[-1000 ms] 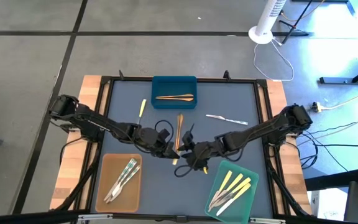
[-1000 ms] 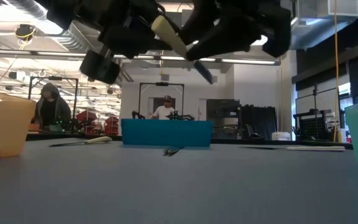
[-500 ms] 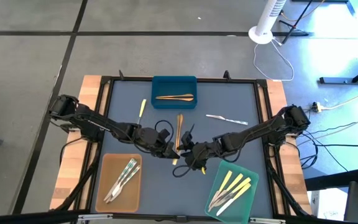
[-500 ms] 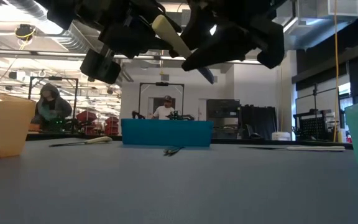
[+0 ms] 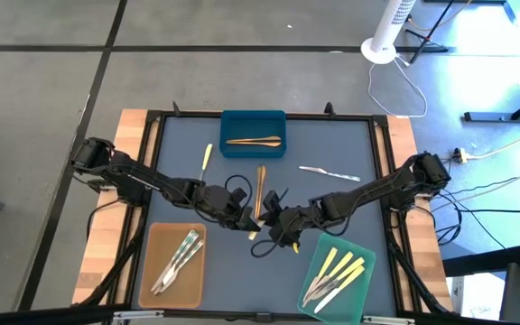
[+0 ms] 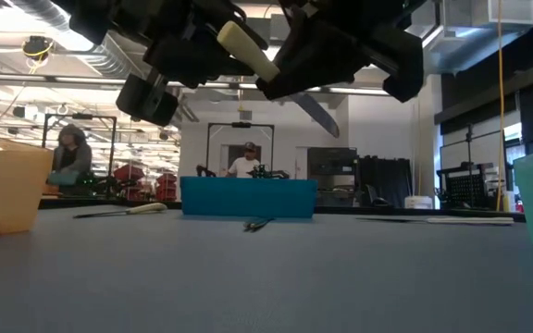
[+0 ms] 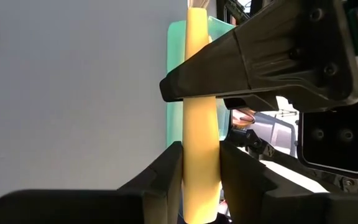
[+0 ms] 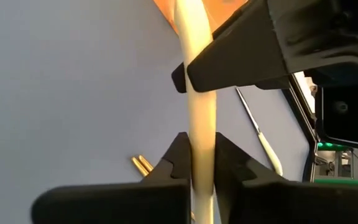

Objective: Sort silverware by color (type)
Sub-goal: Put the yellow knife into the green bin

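Note:
A pale yellow utensil [image 6: 243,51] hangs in the air over the table's middle. My left gripper [image 7: 201,149] and my right gripper [image 8: 201,140] are both shut on it. They meet tip to tip in the high view, left gripper [image 5: 245,219] and right gripper [image 5: 271,221]. The utensil's grey blade end [image 6: 318,113] slants down. On the mat lie a yellow utensil [image 5: 208,156], a wood-brown one [image 5: 261,185] and a silvery one [image 5: 329,171]. My left gripper pinches the utensil's yellow handle [image 7: 200,180] between its two fingers, which lie across it. It comes from the table's left. The utensil is lifted clear of the table and tilted. My right gripper pinches the same handle [image 8: 199,163] between its two fingers, across it, a little farther along than the left gripper's fingers [image 8: 260,56]. It comes from the table's right. The utensil hangs clear between both grippers.
A blue tray [image 5: 278,122] at the far middle holds a wood-brown utensil. A tan tray [image 5: 156,239] at the near left holds silvery ones. A green tray [image 5: 361,291] at the near right holds yellow and pale ones. A dark frame rims the mat.
My right gripper has edged toward the left gripper and shut on the yellow utensil's handle. The left gripper has kept its hold. The utensil has stayed in the air, and its blade end has swung slightly.

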### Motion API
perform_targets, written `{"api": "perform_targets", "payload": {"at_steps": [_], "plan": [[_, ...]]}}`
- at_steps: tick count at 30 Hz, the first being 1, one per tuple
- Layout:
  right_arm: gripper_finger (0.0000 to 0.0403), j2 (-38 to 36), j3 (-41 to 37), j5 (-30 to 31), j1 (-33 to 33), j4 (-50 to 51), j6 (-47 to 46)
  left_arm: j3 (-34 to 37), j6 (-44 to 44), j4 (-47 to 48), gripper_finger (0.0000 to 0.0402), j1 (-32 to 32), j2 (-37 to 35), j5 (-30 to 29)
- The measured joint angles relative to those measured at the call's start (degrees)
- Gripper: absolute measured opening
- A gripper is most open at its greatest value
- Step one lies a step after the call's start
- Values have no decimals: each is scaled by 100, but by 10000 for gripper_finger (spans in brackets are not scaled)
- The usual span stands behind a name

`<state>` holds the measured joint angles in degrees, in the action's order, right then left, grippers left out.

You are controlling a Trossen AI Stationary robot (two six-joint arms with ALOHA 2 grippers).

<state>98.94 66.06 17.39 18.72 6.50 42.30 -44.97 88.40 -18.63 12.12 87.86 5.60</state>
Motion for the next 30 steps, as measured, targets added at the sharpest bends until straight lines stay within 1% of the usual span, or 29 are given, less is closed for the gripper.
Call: {"api": "perform_targets", "payload": {"at_steps": [2, 5, 9, 17, 19, 22, 27, 30], "plan": [[12, 0, 0, 0, 0, 4, 0, 0, -4, -4, 98, 0, 2, -8], [13, 0, 0, -6, 0, 9, 6, 0, -7, -20, 104, 0, 1, -29], [20, 0, 0, -4, 0, 9, 12, 0, -7, -28, 104, -2, 0, -30], [14, 0, 0, -23, 0, 3, 20, 0, -2, -4, 105, -10, 0, 26], [17, 0, 0, -104, 0, -2, 20, 0, -16, -4, 105, -13, 0, 183], [16, 0, 0, -401, 0, 4, 22, 0, -45, -2, 105, -12, 0, 307], [11, 0, 0, -498, 8, 35, 22, 0, -66, 2, 105, -11, 0, 289], [12, -2, 0, -562, 41, 224, 18, 0, -194, 4, 105, -11, 0, 189]]}}
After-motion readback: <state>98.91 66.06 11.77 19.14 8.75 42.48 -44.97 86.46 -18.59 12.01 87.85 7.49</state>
